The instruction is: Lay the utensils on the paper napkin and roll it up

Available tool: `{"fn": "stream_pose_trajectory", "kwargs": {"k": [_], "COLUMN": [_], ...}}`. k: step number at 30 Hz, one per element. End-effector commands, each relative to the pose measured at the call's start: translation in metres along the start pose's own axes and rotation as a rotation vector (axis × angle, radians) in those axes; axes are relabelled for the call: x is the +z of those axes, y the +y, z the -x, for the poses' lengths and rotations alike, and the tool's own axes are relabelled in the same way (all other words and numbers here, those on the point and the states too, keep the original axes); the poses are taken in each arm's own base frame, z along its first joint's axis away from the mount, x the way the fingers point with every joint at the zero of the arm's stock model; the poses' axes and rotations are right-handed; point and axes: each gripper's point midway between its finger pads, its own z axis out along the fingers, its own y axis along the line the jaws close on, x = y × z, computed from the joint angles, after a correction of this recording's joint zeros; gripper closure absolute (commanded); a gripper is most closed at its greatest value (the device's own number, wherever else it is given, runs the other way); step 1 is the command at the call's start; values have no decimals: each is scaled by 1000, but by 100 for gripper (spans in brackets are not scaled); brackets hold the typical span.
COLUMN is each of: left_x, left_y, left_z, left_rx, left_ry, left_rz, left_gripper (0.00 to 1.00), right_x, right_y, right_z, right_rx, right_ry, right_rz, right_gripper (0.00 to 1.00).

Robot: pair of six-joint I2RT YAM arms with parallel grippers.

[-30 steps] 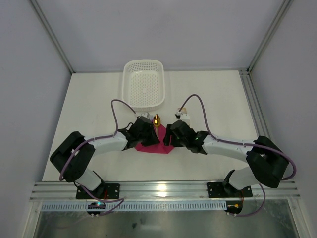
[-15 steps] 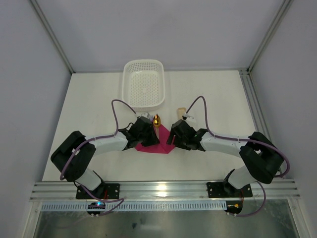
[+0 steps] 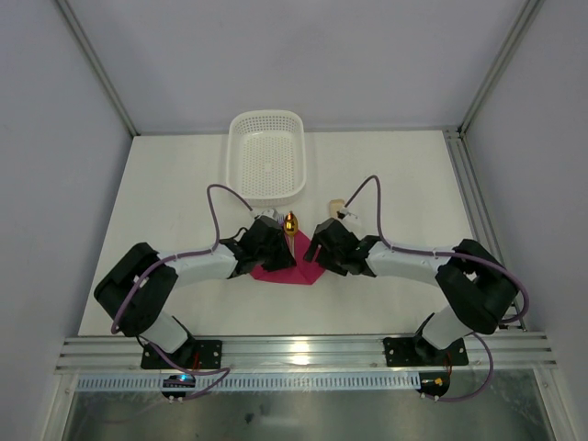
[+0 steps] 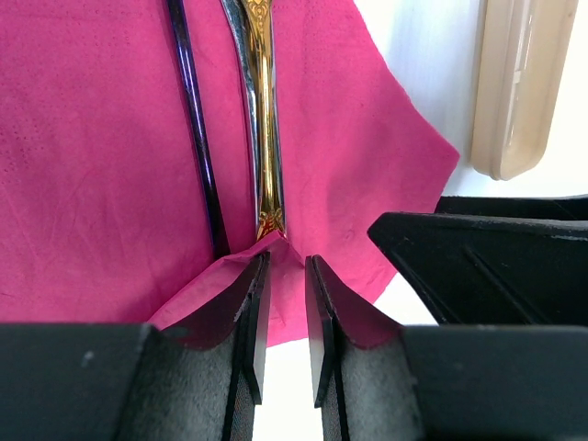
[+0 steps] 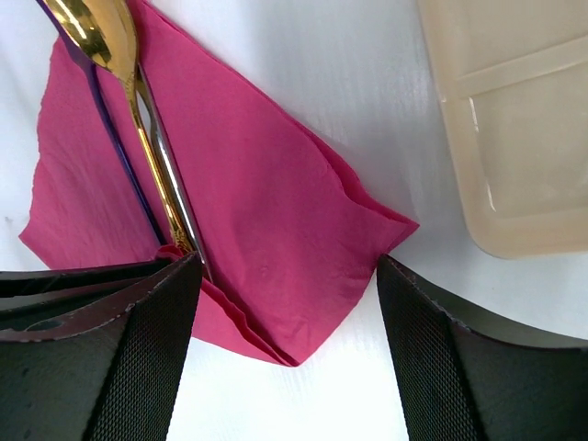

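Observation:
The magenta paper napkin (image 3: 287, 272) lies between both wrists. On it lie the utensils: a gold one (image 4: 263, 119), a silver one (image 4: 239, 64) and a dark one (image 4: 197, 138), with the gold spoon head (image 3: 290, 222) past the far edge. My left gripper (image 4: 287, 262) has its jaws narrowly apart at the handle ends. The napkin's near edge (image 4: 276, 248) is folded up between the tips. My right gripper (image 5: 287, 266) is open wide and straddles the napkin's right corner (image 5: 276, 230) just above the table. The two grippers are close together.
A white perforated basket (image 3: 231, 161) stands behind the napkin. A pale beige hollow tray (image 3: 336, 204) lies just right of the napkin, close to the right gripper's outer finger (image 5: 441, 349). The enclosure's walls and a metal rail bound the white table (image 3: 404, 184).
My right gripper has opened wider. The left gripper and the utensils have stayed put.

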Motion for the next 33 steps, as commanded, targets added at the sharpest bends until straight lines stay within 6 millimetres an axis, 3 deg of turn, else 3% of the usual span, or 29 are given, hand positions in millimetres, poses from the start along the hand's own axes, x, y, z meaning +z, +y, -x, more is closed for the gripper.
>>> {"fn": "stream_pose_trajectory", "kwargs": {"k": [1, 4, 12, 22, 29, 33], "left_x": [1, 1, 1, 0, 0, -1], "left_y": [-10, -9, -7, -6, -6, -5], "left_z": [13, 11, 9, 9, 9, 9], "left_rx": [19, 17, 5, 6, 5, 5], "left_ry": [-36, -32, -32, -32, -31, -31], "left_rz": [-29, -28, -28, -25, -21, -19], "left_gripper": [74, 74, 74, 74, 75, 74], "right_x": [4, 3, -28, -38, -31, -31], "right_y": [14, 16, 70, 65, 60, 60], "right_z": [3, 0, 9, -8, -23, -22], "right_rx": [24, 14, -89, -222, -303, -323], "right_ry": [-17, -22, -93, -83, -34, -46], "right_rz": [57, 121, 485, 591, 605, 599], "right_gripper": [22, 22, 21, 21, 21, 21]}}
